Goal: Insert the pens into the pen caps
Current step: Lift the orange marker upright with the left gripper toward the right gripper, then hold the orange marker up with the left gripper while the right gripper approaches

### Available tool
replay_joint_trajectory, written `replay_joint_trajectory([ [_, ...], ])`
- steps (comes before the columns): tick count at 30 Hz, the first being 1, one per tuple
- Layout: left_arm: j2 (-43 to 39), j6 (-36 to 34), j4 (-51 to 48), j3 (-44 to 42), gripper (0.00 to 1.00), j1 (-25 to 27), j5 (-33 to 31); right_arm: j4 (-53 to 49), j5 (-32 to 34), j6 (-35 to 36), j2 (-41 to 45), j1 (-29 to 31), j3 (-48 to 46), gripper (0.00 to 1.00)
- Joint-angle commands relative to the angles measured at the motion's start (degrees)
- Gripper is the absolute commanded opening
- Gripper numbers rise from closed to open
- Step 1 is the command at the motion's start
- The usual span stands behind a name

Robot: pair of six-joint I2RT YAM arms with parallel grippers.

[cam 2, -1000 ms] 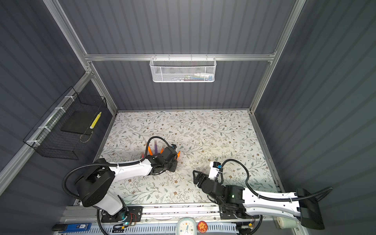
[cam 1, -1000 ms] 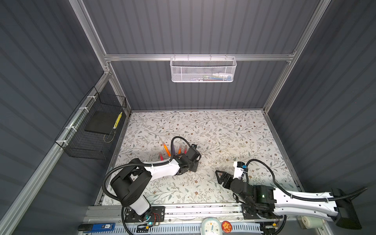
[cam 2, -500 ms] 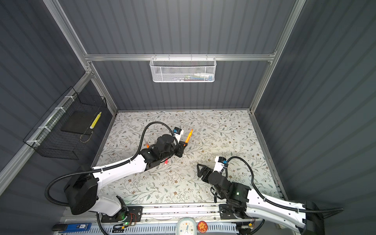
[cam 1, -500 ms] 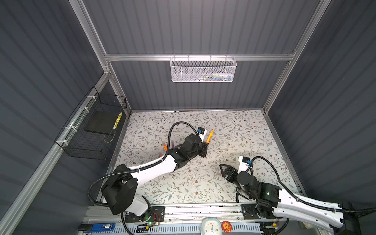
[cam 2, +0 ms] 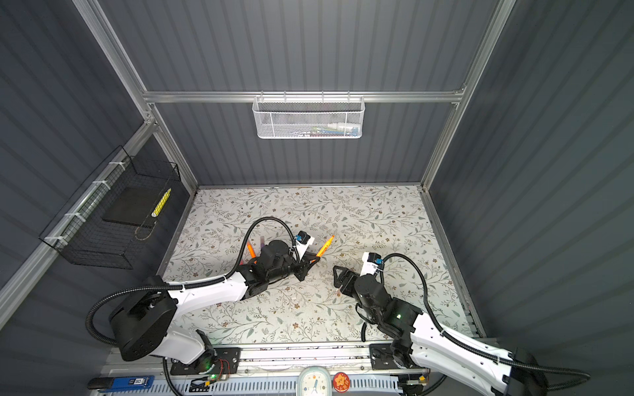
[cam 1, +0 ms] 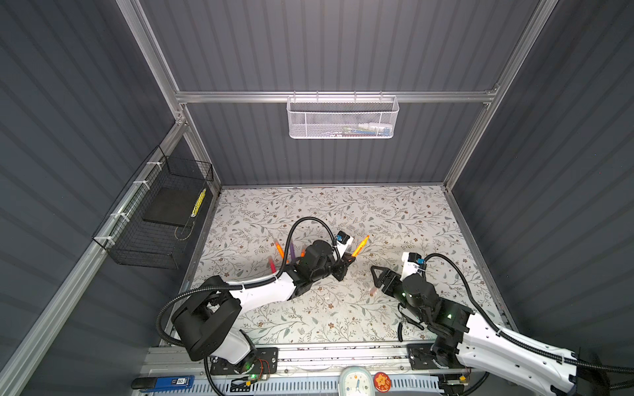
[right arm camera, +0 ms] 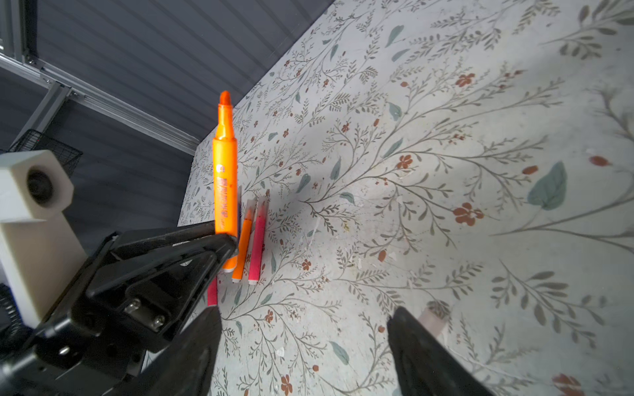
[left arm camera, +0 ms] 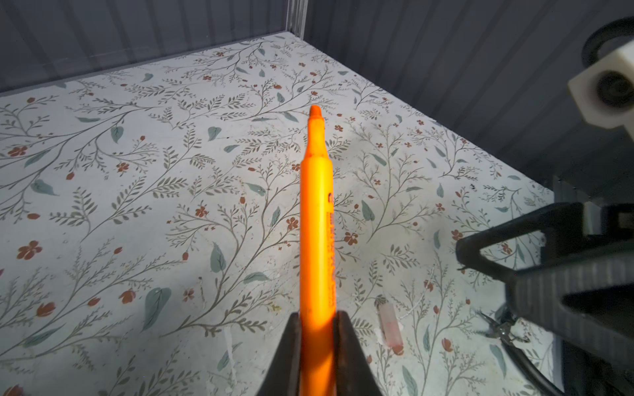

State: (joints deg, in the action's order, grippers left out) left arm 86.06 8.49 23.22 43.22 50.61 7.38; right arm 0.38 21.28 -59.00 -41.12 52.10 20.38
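Pale-pink and translucent, a cap lies flat on the tabletop nearest the front. It sits just beside one finger of the right gripper, whose jaws stand wide and empty. Farther back, the left gripper is clenched on an orange pen near its rear end, holding it clear of the tabletop with the bare tip slanting up and away. Beyond that, the other pens lie together at the left. The pen looks light, stiff and smooth, so such a low grip may let it pivot when pushed. The cap is small and slick and will likely skid; it is best pinched across its middle, mouth left free.
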Motion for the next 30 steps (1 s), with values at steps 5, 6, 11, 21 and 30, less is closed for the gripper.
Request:
replay_joint_trajectory([
  [5,1.5,-1.3,1.7,1.5,0.0,0.3,4.9,5.5,-1.1,3.3,-4.0,-1.1,3.6,0.74],
  [6,1.7,-1.2,1.7,1.7,0.0,0.2,5.4,5.9,-1.1,3.6,-4.5,-1.4,4.0,0.73],
  [11,1.6,-1.0,1.9,1.9,0.0,0.3,8.1,6.2,1.1,5.2,-7.6,-3.1,6.3,0.73],
  [21,1.9,-0.9,2.4,2.2,0.0,0.4,10.7,8.8,-3.8,3.8,-14.2,-7.6,8.8,0.65],
  [30,2.6,-1.4,1.8,2.9,0.0,1.2,10.9,9.4,-6.9,5.6,-16.0,-11.1,10.2,0.56],
])
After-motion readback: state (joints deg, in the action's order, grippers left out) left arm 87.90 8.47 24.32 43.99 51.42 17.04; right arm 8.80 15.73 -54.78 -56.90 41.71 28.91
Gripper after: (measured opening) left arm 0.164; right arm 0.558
